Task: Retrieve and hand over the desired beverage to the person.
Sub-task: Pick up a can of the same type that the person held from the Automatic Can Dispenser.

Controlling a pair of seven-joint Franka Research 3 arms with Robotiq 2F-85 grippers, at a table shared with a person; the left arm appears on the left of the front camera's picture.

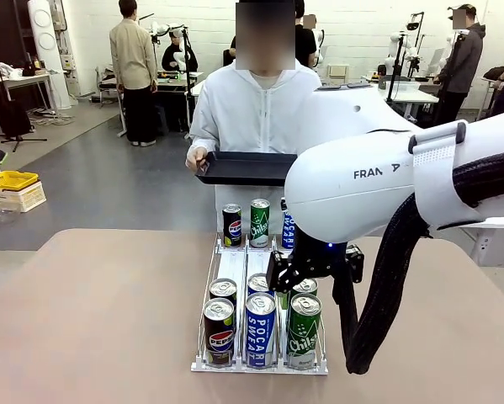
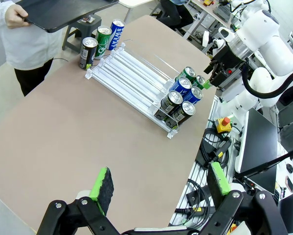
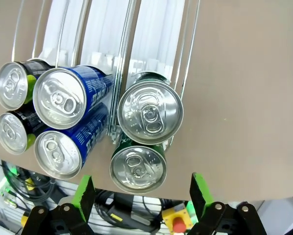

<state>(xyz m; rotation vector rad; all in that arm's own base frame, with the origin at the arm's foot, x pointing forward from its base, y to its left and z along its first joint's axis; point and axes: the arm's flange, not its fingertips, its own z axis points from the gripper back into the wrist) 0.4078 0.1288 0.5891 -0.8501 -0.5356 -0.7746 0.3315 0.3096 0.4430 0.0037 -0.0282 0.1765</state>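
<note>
As the person (image 1: 264,109) holds a tray (image 1: 247,167), left and right jaws stand released.

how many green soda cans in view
3: one green can at the clear plastic rack's far end; two in its right lane's near end, front and rear.

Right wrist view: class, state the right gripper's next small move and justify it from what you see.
Probably descend straight onto the front green can: the right gripper hovers above it, jaws open, pads flanking it, nothing held. The person holds a tray.
</note>
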